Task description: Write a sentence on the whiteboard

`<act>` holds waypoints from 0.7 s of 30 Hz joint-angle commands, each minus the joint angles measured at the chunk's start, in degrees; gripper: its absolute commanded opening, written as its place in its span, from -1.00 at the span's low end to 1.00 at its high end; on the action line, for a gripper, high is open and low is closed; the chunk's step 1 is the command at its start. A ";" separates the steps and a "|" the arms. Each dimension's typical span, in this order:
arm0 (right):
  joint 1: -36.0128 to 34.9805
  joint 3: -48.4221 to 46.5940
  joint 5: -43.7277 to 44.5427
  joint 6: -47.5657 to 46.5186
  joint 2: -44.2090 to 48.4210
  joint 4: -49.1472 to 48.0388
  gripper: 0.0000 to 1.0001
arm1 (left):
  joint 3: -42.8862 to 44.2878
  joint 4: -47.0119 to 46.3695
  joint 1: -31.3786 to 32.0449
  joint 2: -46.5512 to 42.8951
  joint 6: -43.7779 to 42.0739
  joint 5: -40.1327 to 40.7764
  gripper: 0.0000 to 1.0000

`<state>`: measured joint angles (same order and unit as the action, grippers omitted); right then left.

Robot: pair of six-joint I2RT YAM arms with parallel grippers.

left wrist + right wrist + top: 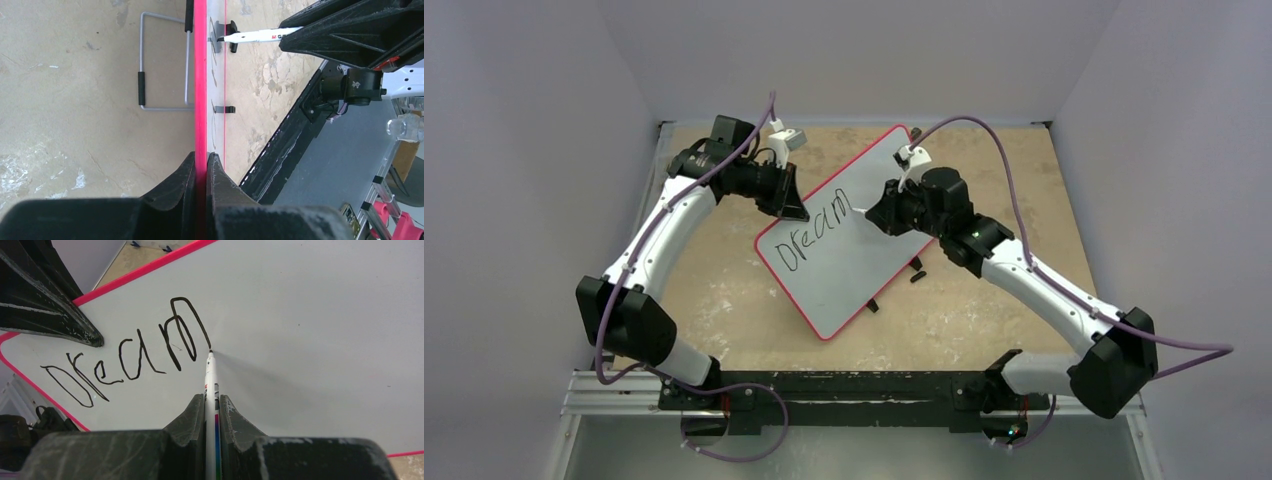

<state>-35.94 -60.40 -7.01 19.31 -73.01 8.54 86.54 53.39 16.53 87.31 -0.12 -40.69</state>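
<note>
The whiteboard (864, 270) lies tilted on the table, white with a thin red rim. The sentence (816, 240) reads only "Dream" in black slanted letters; it also shows in the right wrist view (130, 357). My left gripper (790, 207) is shut on the board's red rim (200, 100) at its far left edge, jaws pinching it from both sides (200, 156). My right gripper (876, 214) is shut on a white marker (210, 382). The marker's black tip touches the board at the end of the "m". The marker also shows in the left wrist view (260, 35).
Small black clips (916, 270) sit at the board's right edge, and another clip (873, 305) sits nearer the front. A grey wire stand (165, 60) lies by the board. The tan table is walled on three sides, and a black rail (844, 390) runs along the near edge.
</note>
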 commanded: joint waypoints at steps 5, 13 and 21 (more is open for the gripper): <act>0.08 -2.69 -0.36 0.32 4.98 2.58 -1.00 | -0.59 -1.62 1.13 -1.81 -4.66 3.63 -1.00; 0.22 -4.44 1.84 -2.20 3.14 0.29 -1.00 | -0.76 -1.80 1.13 -1.71 -4.63 4.12 -1.00; 0.69 -6.21 2.24 -2.31 0.79 -2.29 -1.00 | -0.85 -1.83 1.13 -1.44 -4.65 4.36 -1.00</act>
<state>-35.86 -63.13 -5.89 17.98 -72.01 9.89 86.50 53.28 16.80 87.07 -0.12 -40.66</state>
